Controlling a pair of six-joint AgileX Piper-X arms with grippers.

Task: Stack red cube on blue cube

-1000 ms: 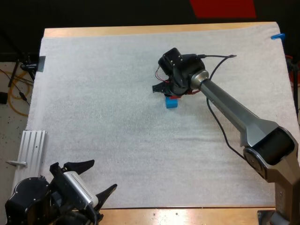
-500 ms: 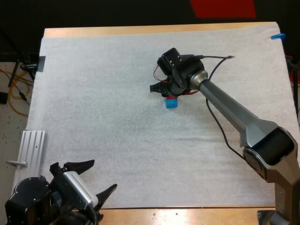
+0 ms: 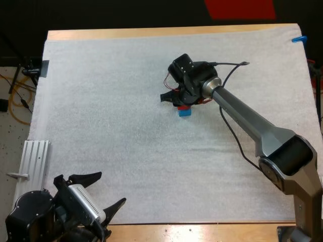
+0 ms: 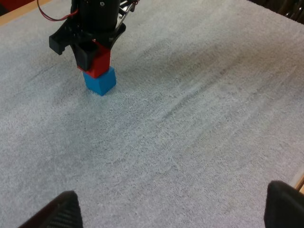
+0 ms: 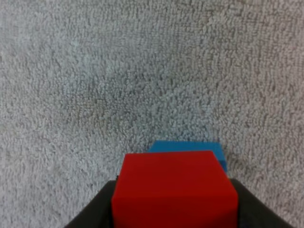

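Observation:
My right gripper is shut on the red cube, with a black finger pressing on each side. The blue cube sits on the white mat near the middle of the table, directly below it. In the left wrist view the red cube touches the top of the blue cube and is shifted a little toward one side of it. The blue cube peeks out beyond the red cube's near edge. My left gripper hangs open over the table's near left edge, far from both cubes.
A ribbed metal block lies off the mat's left edge near my left arm. The white mat spreads widely around the cubes. My right arm stretches from the right edge to the centre.
My right gripper has shifted slightly left with the red cube, which now shows just above the blue cube. The blue cube and my left arm have stayed put.

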